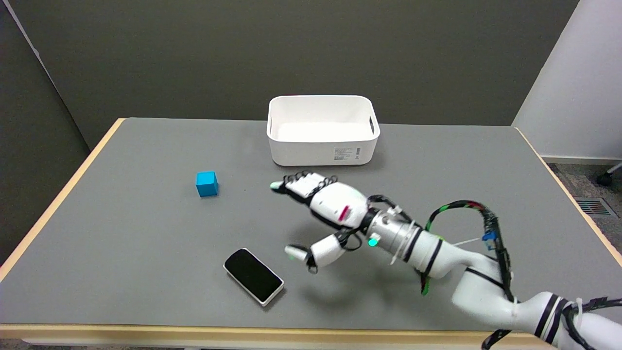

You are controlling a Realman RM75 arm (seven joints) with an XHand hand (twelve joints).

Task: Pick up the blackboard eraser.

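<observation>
Blackboard eraser (253, 276) lies flat, black face up, near the table's (146, 243) front edge, a little left of centre, long axis running diagonally. Right hand (323, 214) is held above the table, just right of the eraser and apart from it; fingers spread wide, thumb (311, 252) hanging lowest, nothing held. Step in hand, as judged: approach. To do it well, the hand should shift toward the front-left, turn so thumb and fingers straddle the eraser's narrow width, then descend and close on the long white sides. Blue cube (207, 183) and white bin (322, 129) sit well clear.

Grey-topped table (146, 272), dark wall (194, 58), white panel (573, 87)
</observation>
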